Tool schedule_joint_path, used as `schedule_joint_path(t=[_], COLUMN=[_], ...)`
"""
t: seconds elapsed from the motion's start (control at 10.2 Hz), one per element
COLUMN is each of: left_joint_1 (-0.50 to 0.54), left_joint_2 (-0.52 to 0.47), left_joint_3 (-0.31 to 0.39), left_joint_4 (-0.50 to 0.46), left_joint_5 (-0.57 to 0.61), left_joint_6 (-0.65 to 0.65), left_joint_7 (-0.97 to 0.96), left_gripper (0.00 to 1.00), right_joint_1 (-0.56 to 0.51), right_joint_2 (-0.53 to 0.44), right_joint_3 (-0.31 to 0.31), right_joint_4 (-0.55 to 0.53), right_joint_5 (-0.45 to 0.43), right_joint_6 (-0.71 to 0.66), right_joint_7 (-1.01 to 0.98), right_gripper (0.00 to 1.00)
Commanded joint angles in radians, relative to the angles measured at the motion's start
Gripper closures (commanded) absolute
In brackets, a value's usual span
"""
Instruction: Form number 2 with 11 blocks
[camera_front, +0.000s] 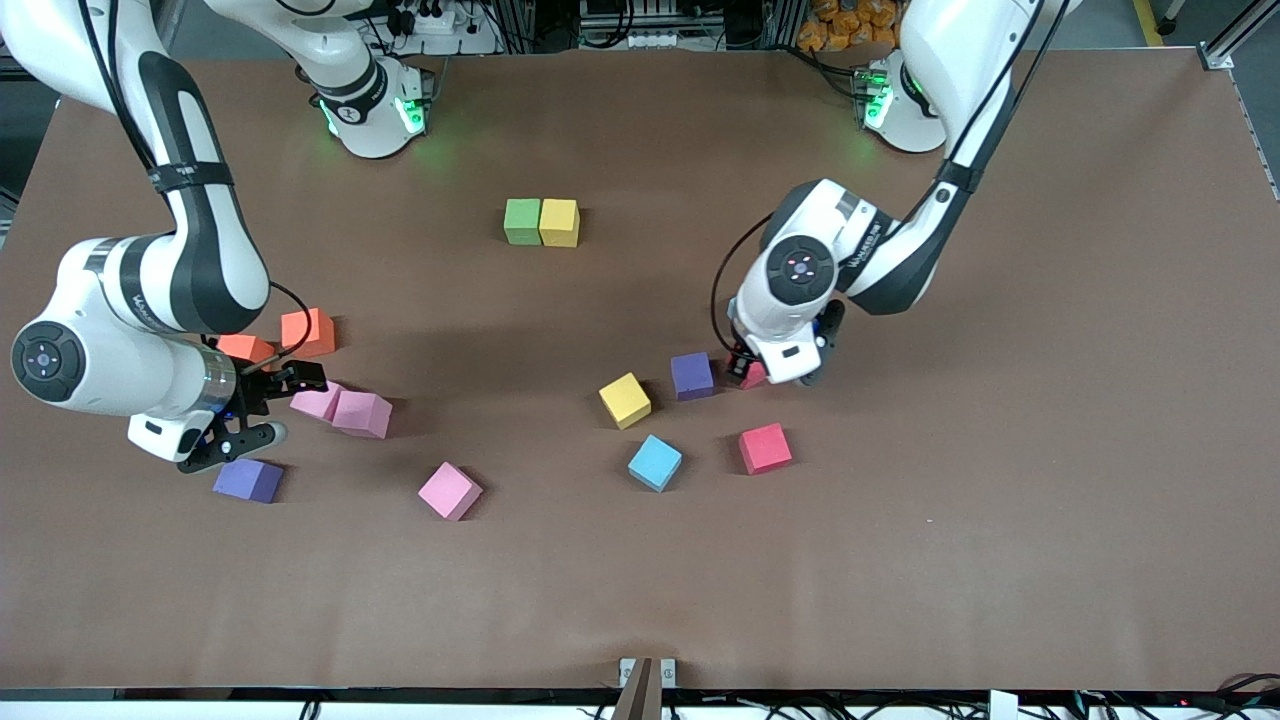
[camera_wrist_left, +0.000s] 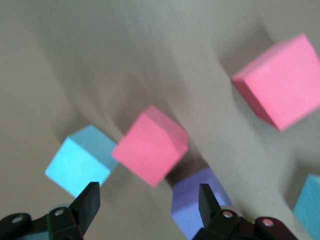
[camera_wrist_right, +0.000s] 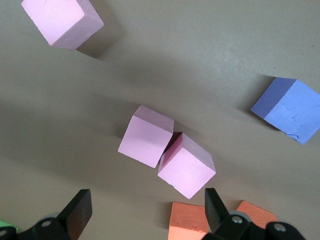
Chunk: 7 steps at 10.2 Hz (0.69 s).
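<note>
A green block and a yellow block stand touching, nearest the robots' bases. No number 2 is in view. My left gripper is open, well above a small red block that lies just past its fingertips, beside a purple block. My right gripper is open above the table, beside two touching pink blocks. An orange block lies close to one finger.
Near the left gripper lie a yellow block, a light blue block and a red block. Toward the right arm's end are two orange blocks, a purple block and a lone pink block.
</note>
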Motion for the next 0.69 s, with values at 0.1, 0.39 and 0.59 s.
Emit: schedule_joint_path(t=[0.1,0.39,0.59], left_joint_1=[0.083,0.063,0.072], left_joint_2=[-0.14,-0.154,-0.161], left_joint_3=[-0.016,-0.072,-0.133], left_joint_4=[-0.192,-0.263,-0.306], left_joint_5=[-0.001,0.033,0.119], left_joint_6=[0.037,0.061,0.063], left_joint_7=[-0.045,-0.135,0.052], left_gripper=[0.12,0.09,0.09], right_joint_1=[-0.001,-0.001,-0.001], right_joint_2=[-0.005,-0.005,-0.005], right_joint_3=[0.001,0.001,0.001], right_joint_4=[0.0,0.0,0.0], right_joint_5=[0.0,0.0,0.0], right_joint_6=[-0.001,-0.001,-0.001], right_joint_7=[-0.008,-0.009,-0.008], right_gripper=[0.0,0.0,0.0])
